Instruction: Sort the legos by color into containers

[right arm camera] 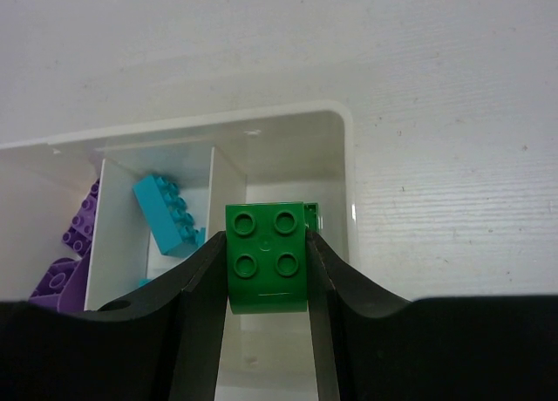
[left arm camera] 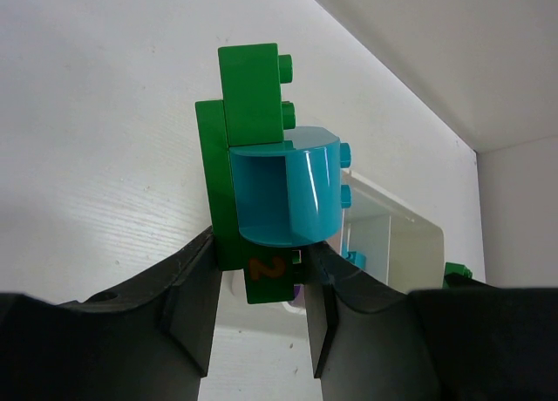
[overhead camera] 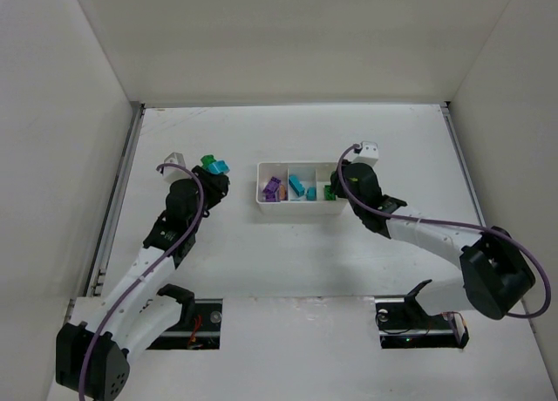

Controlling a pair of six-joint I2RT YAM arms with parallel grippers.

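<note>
Landmark: white tray [overhead camera: 301,212], three compartments side by side, standing on the desk [overhead camera: 261,261] between the two arms.

Done so far: purple bricks [overhead camera: 272,189] lie in the tray's end compartment on the left arm's side. Cyan bricks [overhead camera: 298,185] lie in the middle one. The colours already in the tray are not mixed, as far as I can see.

In hand, right: right claw [right arm camera: 266,279] is closed to brick width on a green brick [right arm camera: 266,257], one finger flat against each side. It hangs over the tray's end compartment on the right arm's side. A sliver of green shows behind it, but I cannot tell what that is.

In hand, left: left claw [left arm camera: 260,286] is pinched on the lower part of a green-and-cyan stack [left arm camera: 261,183], out beyond the tray's purple end, near it but apart. The stack is clear of the desk.

Left to do (my judgement): release the green brick into its compartment. Pull the stack apart, since it joins two colours, then place each part. I see no other loose bricks outside the tray. The task looks well over half done.

Materials: the bricks are hard, glossy moulded plastic with round studs. The held green brick is square with four studs. The stack's cyan part has a rounded, hollow front that catches a highlight. Its green part is blocky, with an orange mark like a "2".

Tray: thin, smooth white plastic with rounded corners and upright dividers.

Desk: matt white with a faint grain.

Claw fingers: black, smooth and curved.
</note>
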